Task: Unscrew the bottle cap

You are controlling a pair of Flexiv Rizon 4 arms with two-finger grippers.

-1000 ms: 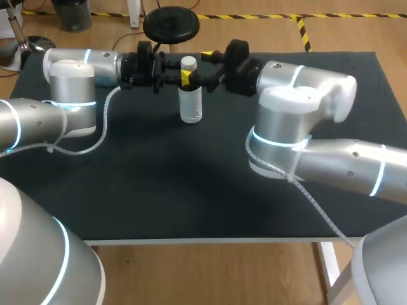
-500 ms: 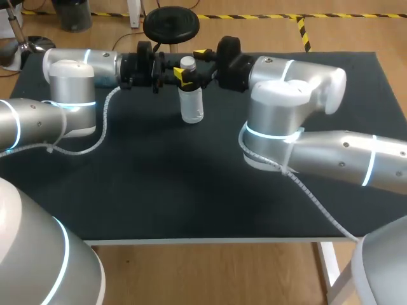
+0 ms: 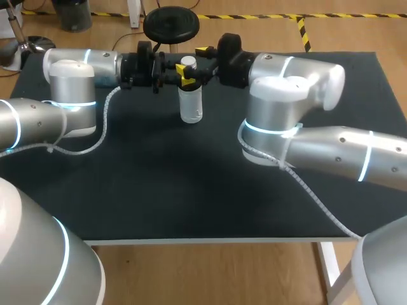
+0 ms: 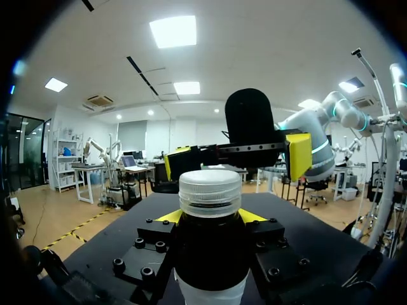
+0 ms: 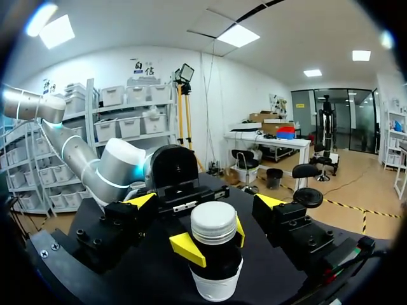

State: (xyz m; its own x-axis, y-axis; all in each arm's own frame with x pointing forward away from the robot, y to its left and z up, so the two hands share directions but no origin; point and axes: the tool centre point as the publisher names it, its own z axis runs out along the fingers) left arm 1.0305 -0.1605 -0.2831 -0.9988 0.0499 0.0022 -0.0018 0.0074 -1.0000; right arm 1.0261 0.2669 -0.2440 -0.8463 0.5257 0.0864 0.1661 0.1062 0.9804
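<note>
— Gripping what, L side?
— Left end effector (image 4: 210, 216) clenched on bottle (image 3: 191, 105), just under cap (image 5: 213, 222); bottle upright on worktop (image 3: 159, 178).
— R?
— Right end effector (image 5: 206, 202) released, straddling cap w/o touching it.

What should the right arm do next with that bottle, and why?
Probably close the right gripper on the ribbed white screw cap: its fingers stand open either side of it, not touching, while the left gripper clamps the black-and-white plastic bottle below the cap.
</note>
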